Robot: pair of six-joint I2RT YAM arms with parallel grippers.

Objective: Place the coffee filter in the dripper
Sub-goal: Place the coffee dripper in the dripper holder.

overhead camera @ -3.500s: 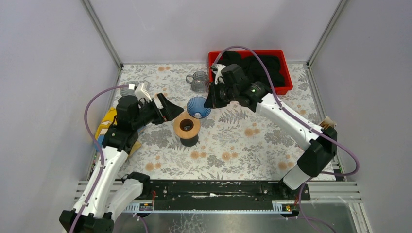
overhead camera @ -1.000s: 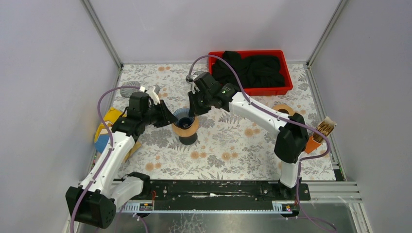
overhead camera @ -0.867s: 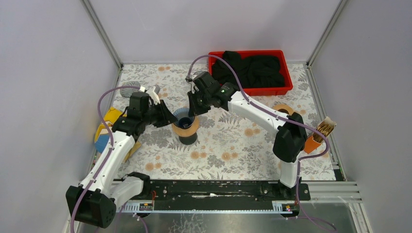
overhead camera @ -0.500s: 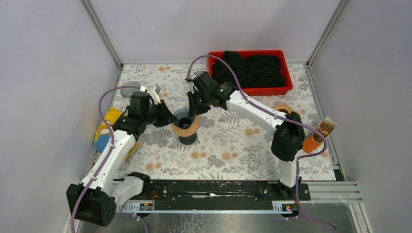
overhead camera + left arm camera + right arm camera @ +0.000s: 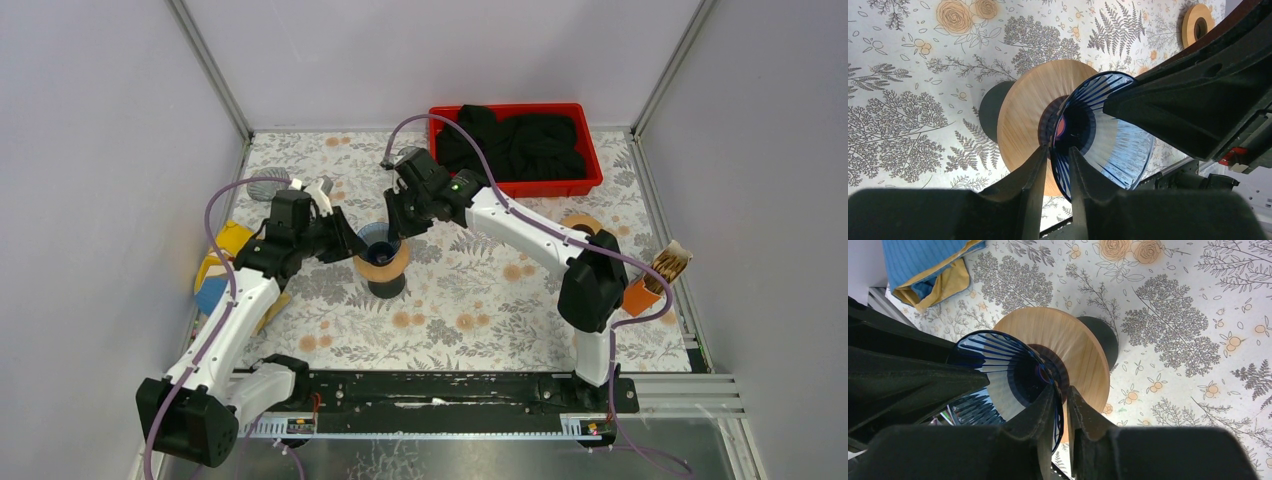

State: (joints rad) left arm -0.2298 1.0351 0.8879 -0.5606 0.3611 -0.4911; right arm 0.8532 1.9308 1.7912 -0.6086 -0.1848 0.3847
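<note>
- A tan, fanned bunch stands in an orange holder (image 5: 640, 296) at the right edge of the counter (image 5: 470, 310). It is beside the right arm's elbow and well apart from the dripper.
- The coffee filter is a blue ribbed glass cone held near the middle of the counter, between the two arms. Both wrist views (image 5: 1103, 145) (image 5: 998, 370) show it tilted, its narrow end over the dark hole of the dripper, a wooden ring.
- I cannot tell whether the cone touches that wooden ring (image 5: 387, 264), which sits on a squat black base (image 5: 388, 291).
- The left pincer (image 5: 352, 243) comes in from the left. In its own view (image 5: 1057, 152) its two dark fingers stand on either side of the coffee filter's rim, pinching the glass edge between them.
- The right pincer (image 5: 393, 233) comes in from behind and to the right. In its view (image 5: 1060, 392) the fingers are nipped on the opposite part of the same rim, so both arms hold the cone at once.
- A blue and yellow cloth (image 5: 218, 265) lies crumpled at the left edge of the counter, under the left arm.
- A second wooden ring (image 5: 578, 222) lies flat to the right, partly hidden by the right arm.
- A red bin (image 5: 590, 180) in the far right corner holds a heap of black fabric (image 5: 525, 140).
</note>
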